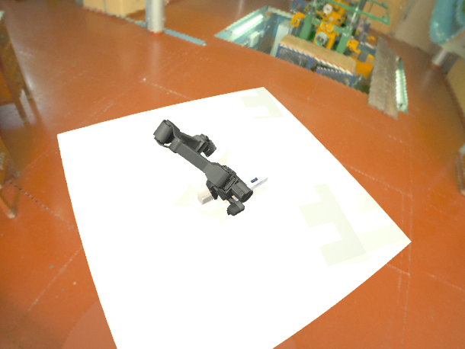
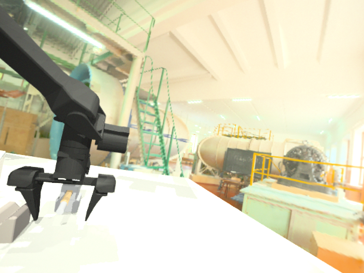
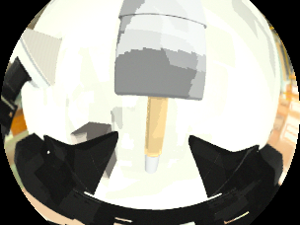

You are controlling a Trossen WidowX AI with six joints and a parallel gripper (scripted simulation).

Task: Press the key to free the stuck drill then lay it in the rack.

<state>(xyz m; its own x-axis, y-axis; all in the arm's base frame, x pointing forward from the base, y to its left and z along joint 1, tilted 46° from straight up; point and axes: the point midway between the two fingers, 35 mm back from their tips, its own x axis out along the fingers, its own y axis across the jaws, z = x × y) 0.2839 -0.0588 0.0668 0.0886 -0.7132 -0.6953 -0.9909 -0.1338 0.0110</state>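
Observation:
My gripper (image 2: 60, 219) is open and empty, its fingertips down near the white mat. In the wrist view the gripper (image 3: 152, 140) straddles the drill (image 3: 156, 130), a thin tan shaft with a white tip. The fingers stand apart from the shaft on both sides. The shaft sticks out of a grey block (image 3: 161, 48) just ahead. In the exterior view the drill (image 2: 68, 198) and its block show behind the fingers. The grey notched rack (image 2: 12, 222) stands left of the gripper, and it also shows in the top view (image 1: 203, 197). A small blue key (image 1: 254, 179) lies beyond the gripper (image 1: 234, 202).
The white mat (image 1: 213, 213) lies on a red-brown floor. The arm's base (image 1: 165, 131) stands at the mat's far left. Workshop machinery shows in the background.

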